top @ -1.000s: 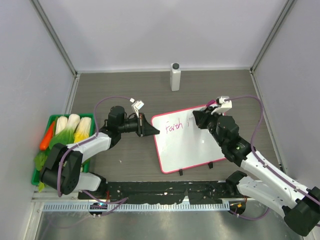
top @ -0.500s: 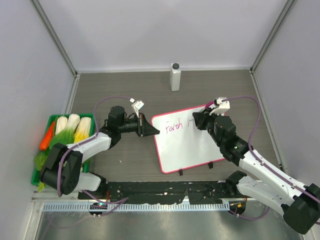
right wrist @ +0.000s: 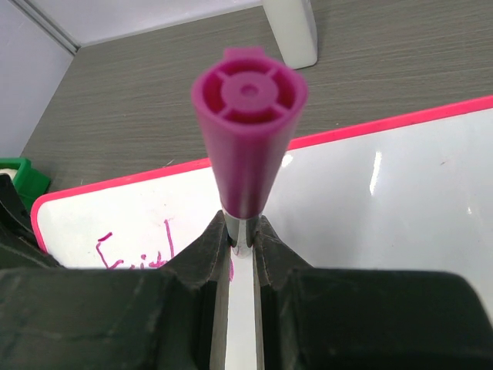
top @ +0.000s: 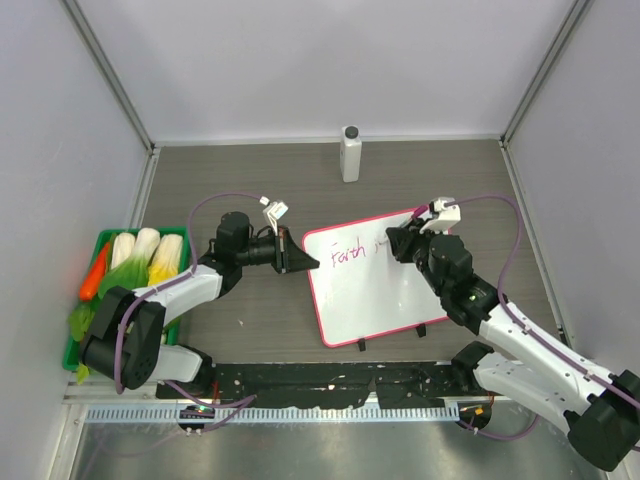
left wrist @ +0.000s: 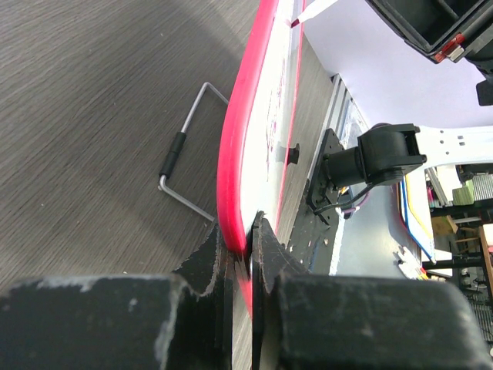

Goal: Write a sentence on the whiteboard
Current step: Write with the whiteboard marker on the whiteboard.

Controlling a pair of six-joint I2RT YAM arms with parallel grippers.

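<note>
On the dark grey wood-grain table (top: 230, 180), the rectangular white whiteboard with rounded corners and a thin pink-red frame (top: 375, 295) sits right of centre, turned slightly askew, between the two arms. The left gripper (top: 306, 262) reaches in from the left, and the left wrist view shows its jaws clenched on the board's pink frame (left wrist: 248, 239) at the upper left corner, apparently to steady it. The right gripper (top: 394, 243) hangs over the board's upper edge. It is clamped around a thick magenta plastic marker (right wrist: 246, 131) that stands upright between its fingers, butt end towards the camera, so the tip is hidden. Of the thin pink cursive sentence (top: 348, 256), only the word "Faith" reads clearly, along the top left of the board, with a small stroke just beside it, next to the right gripper. The rest of the white surface is bare. Judged from this, the writing is at an early stage, with one word finished and most of it left to do.
</note>
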